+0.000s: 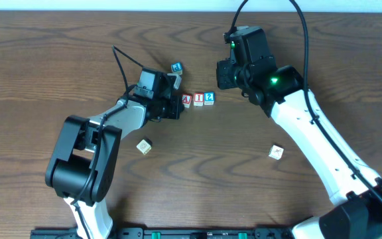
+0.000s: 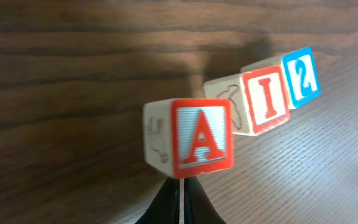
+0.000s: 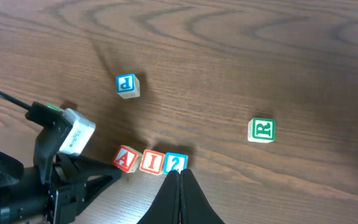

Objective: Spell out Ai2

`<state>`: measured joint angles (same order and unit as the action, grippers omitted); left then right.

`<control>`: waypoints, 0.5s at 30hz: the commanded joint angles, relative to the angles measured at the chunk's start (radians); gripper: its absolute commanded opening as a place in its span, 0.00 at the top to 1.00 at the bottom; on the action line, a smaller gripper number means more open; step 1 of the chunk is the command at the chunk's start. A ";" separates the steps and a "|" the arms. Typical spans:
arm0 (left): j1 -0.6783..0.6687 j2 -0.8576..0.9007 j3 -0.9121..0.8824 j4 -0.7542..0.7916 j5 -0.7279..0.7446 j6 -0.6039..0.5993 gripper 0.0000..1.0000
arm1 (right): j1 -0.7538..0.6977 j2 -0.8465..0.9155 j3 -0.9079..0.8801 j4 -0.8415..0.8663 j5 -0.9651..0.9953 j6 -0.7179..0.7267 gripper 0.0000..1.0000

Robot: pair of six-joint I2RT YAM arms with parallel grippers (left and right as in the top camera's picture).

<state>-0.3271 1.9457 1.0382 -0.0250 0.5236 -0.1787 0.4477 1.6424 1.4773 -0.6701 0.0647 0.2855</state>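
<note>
The red "A" cube (image 1: 186, 99), the red "I" cube (image 1: 198, 99) and the blue "2" cube (image 1: 209, 97) lie in a row, left to right, on the wooden table. In the left wrist view the A cube (image 2: 201, 140) sits slightly turned, close beside the I cube (image 2: 266, 99) and the 2 cube (image 2: 302, 78). My left gripper (image 2: 182, 190) is shut and empty, its tip right at the A cube. My right gripper (image 3: 180, 177) is shut and empty, raised above the table near the 2 cube (image 3: 175, 163).
The blue "d" cube (image 1: 176, 68) lies behind the row, by my left wrist. The green "R" cube (image 3: 262, 129) lies right of the row. Two more cubes lie nearer the front, one left (image 1: 144, 146) and one right (image 1: 276, 152).
</note>
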 commanded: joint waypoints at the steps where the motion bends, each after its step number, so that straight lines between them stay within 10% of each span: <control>1: -0.024 0.016 -0.005 0.001 -0.003 -0.010 0.94 | -0.009 -0.006 0.015 -0.003 0.014 0.013 0.98; 15: -0.034 0.016 -0.005 0.013 -0.033 -0.021 0.94 | -0.009 -0.006 0.015 -0.011 0.014 0.013 0.99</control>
<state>-0.3626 1.9457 1.0382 -0.0181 0.5114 -0.1875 0.4477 1.6424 1.4773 -0.6777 0.0647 0.2855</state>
